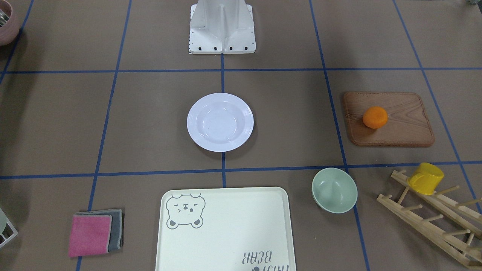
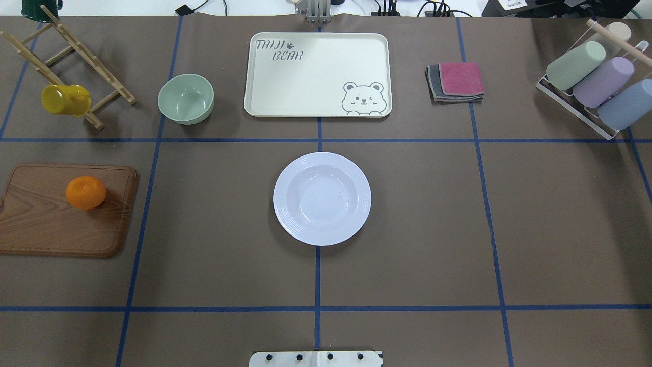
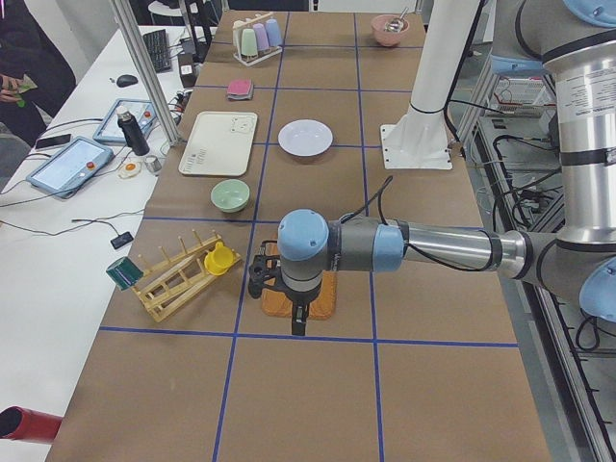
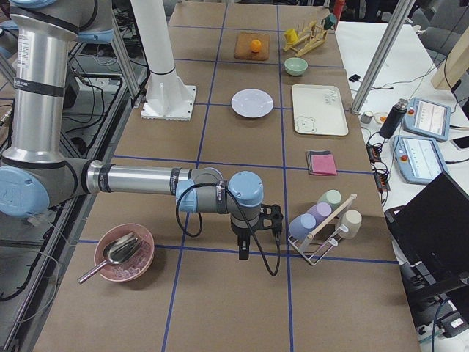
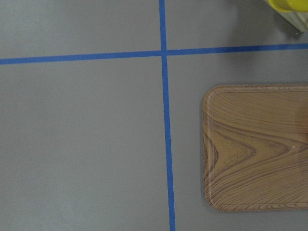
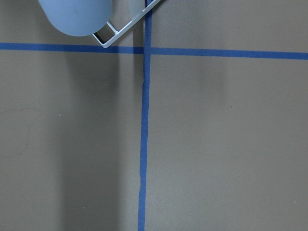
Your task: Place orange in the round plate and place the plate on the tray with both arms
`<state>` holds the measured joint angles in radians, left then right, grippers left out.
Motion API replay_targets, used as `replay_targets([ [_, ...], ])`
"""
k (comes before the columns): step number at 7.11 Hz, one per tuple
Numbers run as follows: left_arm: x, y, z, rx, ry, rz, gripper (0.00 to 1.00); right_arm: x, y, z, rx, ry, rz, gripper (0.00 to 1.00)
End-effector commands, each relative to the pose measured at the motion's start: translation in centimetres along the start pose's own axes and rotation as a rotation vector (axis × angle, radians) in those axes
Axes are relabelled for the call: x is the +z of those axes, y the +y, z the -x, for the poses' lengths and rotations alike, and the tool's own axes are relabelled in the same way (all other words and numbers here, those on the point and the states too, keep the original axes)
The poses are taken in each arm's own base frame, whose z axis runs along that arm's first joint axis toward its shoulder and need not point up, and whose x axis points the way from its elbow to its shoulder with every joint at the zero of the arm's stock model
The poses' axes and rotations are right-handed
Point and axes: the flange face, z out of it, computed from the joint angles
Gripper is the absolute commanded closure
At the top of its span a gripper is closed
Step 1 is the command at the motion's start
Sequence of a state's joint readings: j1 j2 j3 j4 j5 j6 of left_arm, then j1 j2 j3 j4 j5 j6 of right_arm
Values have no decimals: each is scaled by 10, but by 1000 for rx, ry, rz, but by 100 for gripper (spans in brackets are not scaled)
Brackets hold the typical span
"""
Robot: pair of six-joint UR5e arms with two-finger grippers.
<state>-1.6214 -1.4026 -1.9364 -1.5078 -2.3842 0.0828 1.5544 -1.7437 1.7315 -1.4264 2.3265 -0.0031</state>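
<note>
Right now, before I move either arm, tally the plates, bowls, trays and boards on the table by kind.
Plates: 1, the white round plate
Bowls: 2, the pale green bowl and the pink bowl
Trays: 1, the cream tray
Boards: 1, the wooden board
Total: 5

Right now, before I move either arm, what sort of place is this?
Probably a robotics lab bench staged as a kitchen: a brown table with a blue tape grid, blue-edged control tablets on a white side bench, and dishware like the pale cream rectangular bear tray laid out.
</note>
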Motion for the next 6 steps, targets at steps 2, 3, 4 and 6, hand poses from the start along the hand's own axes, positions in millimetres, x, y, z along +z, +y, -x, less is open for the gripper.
replay_targets([
  [2, -29, -17, -44, 157, 77, -147, 1, -12, -23, 39, -184, -27, -163, 0],
  [3, -3, -47, -98, 218, 127, -94, 1, -8, -37, 71, -255, -85, -159, 0],
  [4, 20, -59, -133, 192, 131, -55, 2, -12, -57, 90, -271, -101, -168, 0],
  [6, 74, -61, -194, 109, 50, -65, 1, 4, -64, 119, -187, -99, -142, 0],
])
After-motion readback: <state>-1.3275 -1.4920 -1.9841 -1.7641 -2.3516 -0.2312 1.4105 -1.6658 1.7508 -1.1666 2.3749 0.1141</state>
